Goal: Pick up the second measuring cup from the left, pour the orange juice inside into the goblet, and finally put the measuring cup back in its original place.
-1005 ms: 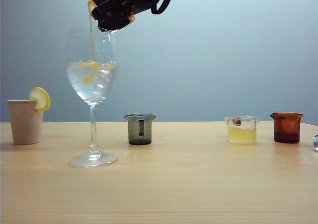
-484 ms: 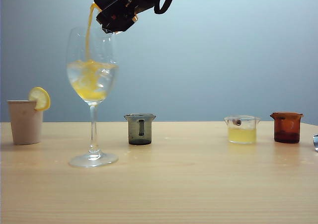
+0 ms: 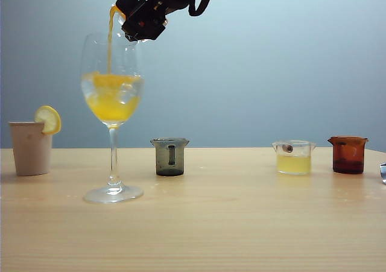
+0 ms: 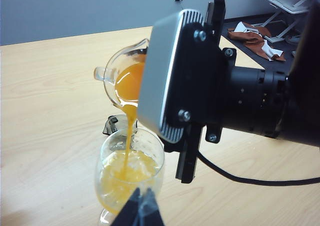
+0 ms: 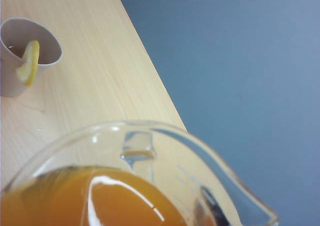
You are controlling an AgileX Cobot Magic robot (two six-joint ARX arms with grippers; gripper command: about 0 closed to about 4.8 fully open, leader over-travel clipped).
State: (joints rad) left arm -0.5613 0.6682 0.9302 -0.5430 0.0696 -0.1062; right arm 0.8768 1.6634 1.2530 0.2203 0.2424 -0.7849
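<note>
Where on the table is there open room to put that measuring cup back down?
Widest gap: bare wood between the grey cup and the yellow-liquid cup. The table's front strip is free too. Tighter: goblet to tumbler. Right gripper is holding the measuring cup, pouring.

My right gripper (image 3: 140, 20) hangs high above the table, reaching across to the left side, wrist rolled so it tips downward — jaws clamped on the second measuring cup (image 4: 121, 80). My left gripper (image 4: 141, 209) shows only its fingertips, close together — whether closed I cannot tell.
</note>
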